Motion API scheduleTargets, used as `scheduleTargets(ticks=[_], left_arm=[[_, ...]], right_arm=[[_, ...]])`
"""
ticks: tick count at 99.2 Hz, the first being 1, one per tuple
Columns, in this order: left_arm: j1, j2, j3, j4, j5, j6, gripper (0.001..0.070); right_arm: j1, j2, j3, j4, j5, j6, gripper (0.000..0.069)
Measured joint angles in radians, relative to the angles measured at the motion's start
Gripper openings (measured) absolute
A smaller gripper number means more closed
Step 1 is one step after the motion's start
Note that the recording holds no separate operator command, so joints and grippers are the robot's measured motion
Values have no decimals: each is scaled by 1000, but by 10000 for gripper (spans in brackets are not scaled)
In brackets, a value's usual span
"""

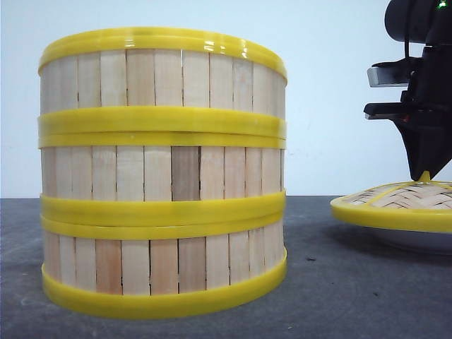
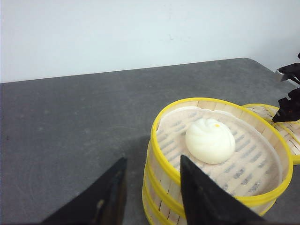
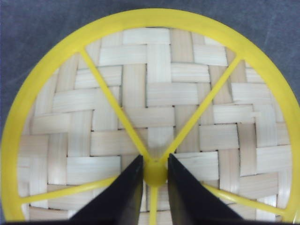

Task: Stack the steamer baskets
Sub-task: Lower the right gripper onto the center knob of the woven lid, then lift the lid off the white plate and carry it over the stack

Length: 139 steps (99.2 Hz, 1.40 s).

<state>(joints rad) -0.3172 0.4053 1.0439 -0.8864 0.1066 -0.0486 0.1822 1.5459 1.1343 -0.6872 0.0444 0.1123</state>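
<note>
Three slatted pale-wood steamer baskets with yellow rims (image 1: 162, 173) stand stacked on the dark tabletop (image 1: 318, 282), a white bun (image 2: 210, 140) in the top one. The right pincer (image 3: 155, 174) brackets the yellow knob (image 3: 155, 172) of the domed woven lid (image 3: 154, 103) directly beneath it, right of the stack; I cannot tell if it grips. The left pincer (image 2: 152, 187) is released, held clear of the stack.

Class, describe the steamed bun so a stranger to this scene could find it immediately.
Find the tall stack of three steamer baskets on the grey table. Look inside the open top basket: the bun sits on its liner, white, round and pleated, with an orange dot on top.
</note>
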Motion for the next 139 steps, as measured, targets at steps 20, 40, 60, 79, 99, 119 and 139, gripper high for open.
scheduleTargets(ticks=[20,40,60,79,99,119,139], left_arm=[[0,0,0,0,0,0,194],[0,0,0,0,0,0,194],[0,0,0,0,0,0,194],[0,0,0,0,0,0,194],[0,0,0,0,0,0,194],[0,0,0,0,0,0,194],[0,0,0,0,0,-10,194]], right_arm=[[0,0,0,-4,0,0,68],[0,0,0,-4,0,0,57],[0,-1,0,-4,0,0,57],[0,-45,5,-37,-5,0,57],[2,-138,114,-124,-22,0,57],[32,-190,278,-230,-79,0,57],[139,-190,503,-318,-185,0,55]])
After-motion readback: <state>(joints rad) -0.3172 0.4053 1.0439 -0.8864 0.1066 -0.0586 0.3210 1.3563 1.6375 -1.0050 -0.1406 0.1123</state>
